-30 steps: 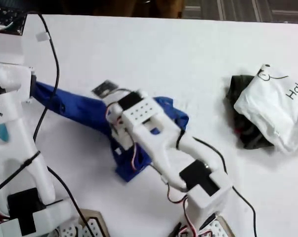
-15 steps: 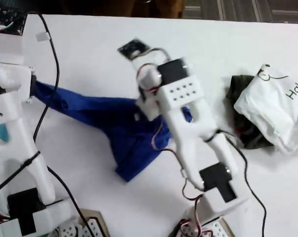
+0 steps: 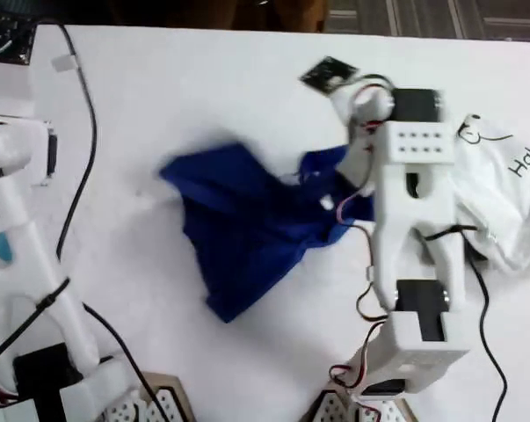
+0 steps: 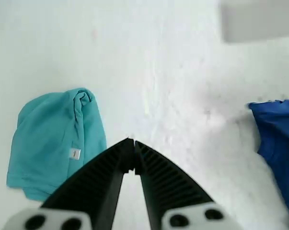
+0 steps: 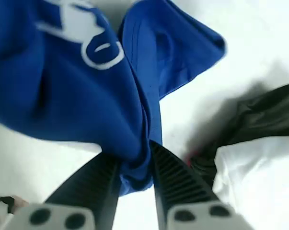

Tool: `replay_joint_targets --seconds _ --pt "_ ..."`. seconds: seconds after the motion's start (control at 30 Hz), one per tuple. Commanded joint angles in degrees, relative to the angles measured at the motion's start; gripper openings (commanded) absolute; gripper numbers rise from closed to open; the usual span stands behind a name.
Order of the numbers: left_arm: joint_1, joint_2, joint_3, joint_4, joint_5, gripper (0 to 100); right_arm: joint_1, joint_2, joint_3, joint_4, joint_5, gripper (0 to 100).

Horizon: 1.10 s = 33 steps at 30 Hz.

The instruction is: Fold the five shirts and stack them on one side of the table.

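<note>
A blue shirt (image 3: 247, 224) lies bunched in the middle of the table. My right gripper (image 5: 132, 158) is shut on a fold of its fabric (image 5: 110, 96), at the shirt's right end (image 3: 348, 193) in the high view. My left gripper (image 4: 133, 143) is shut with nothing in it, over bare table at the far left. The blue shirt's edge (image 4: 278, 139) lies well apart from it. A folded teal shirt (image 4: 53, 139) lies beside the left gripper.
A white shirt (image 3: 502, 198) lies on a dark shirt (image 5: 264, 115) at the table's right side, close to the right arm (image 3: 414, 220). Black cables (image 3: 80, 149) run along the left arm (image 3: 18, 264). Open tabletop (image 3: 203, 88) lies behind the blue shirt.
The left gripper has let go of the blue shirt's left end. The right arm swung right toward the white shirt, dragging the blue shirt with it, and the stretched cloth bunched up.
</note>
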Motion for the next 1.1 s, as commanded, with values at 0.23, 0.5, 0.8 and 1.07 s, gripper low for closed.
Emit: replay_joint_targets --seconds 0.23,0.5,0.8,1.07 --pt "-0.35 -1.76 -1.80 -0.79 -0.18 3 1.19 -3.74 1.49 1.36 2.11 2.4" --pt "8.53 3.08 3.56 -3.43 -0.09 10 2.42 -3.82 10.11 1.27 2.11 2.3" --pt "29.27 13.98 -0.40 -5.54 5.98 18 11.56 -4.00 11.87 1.27 2.02 2.1" --pt "43.60 27.08 -10.86 -0.70 5.63 18 17.01 -4.26 15.91 1.27 2.02 2.1"
